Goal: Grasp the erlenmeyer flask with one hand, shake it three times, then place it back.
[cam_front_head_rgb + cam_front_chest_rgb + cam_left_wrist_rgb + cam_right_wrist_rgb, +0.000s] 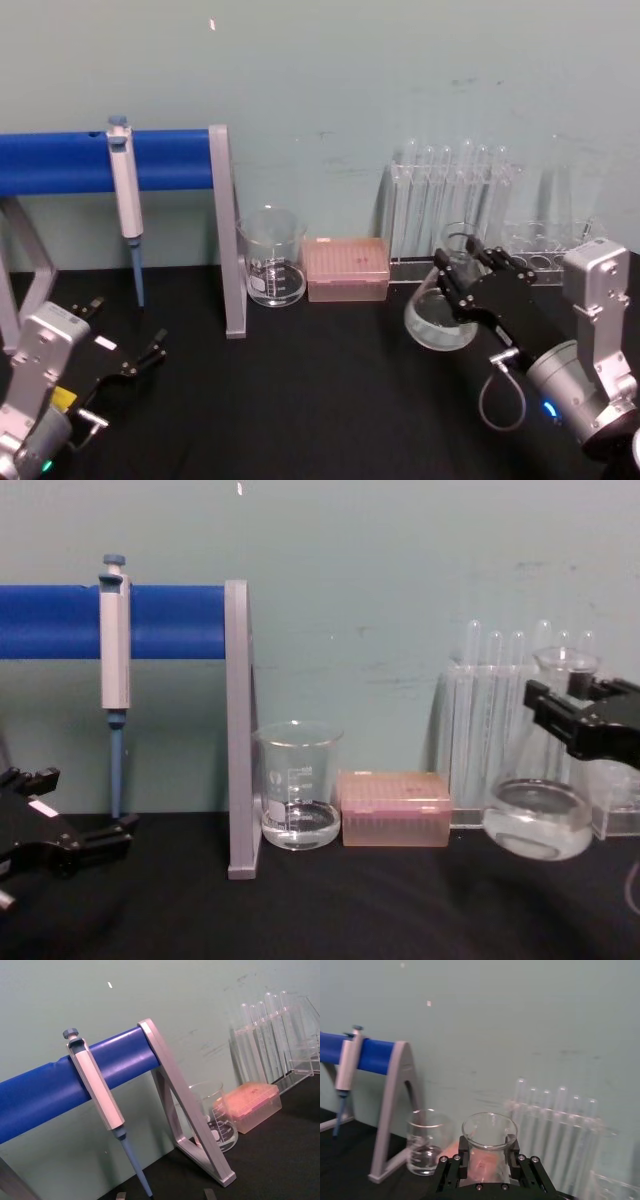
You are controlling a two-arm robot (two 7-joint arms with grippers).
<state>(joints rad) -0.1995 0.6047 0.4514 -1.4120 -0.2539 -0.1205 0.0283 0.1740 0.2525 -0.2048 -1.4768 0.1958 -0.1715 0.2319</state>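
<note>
R gripper [468, 272] has its fingers [464, 1152] clamped on the neck of the erlenmeyer flask [438, 318], just under the flared rim. The flask hangs clear of the counter [320, 400], tilted, base a bit toward the robot's left, w/ a little clear liquid pooled in the base. It's at the right side, just in front of the test tubes [495, 700]. The pink tip box [393, 808] is near its base, and the beaker [297, 785] is further left.

Risks, as I read it:
- Slip. Smooth glass neck, narrow contact, weight all down in the wide base. A sharp shake could twist or slide it through the fingers, so drop and breakage.
- Collision. Tubes are close behind, so too much amplitude toward the wall could knock them. A leftward swing could clip the tip box.
- Spill. Mouth is open. More tilt plus a hard shake could throw liquid up the neck. Vol is small, so lower risk.
- Set-down. If the base comes down tilted, it lands on an edge and may rock or tip on release.

L gripper [125, 335], fingers spread and empty, sits low at the left, well apart, so no threat.
</note>
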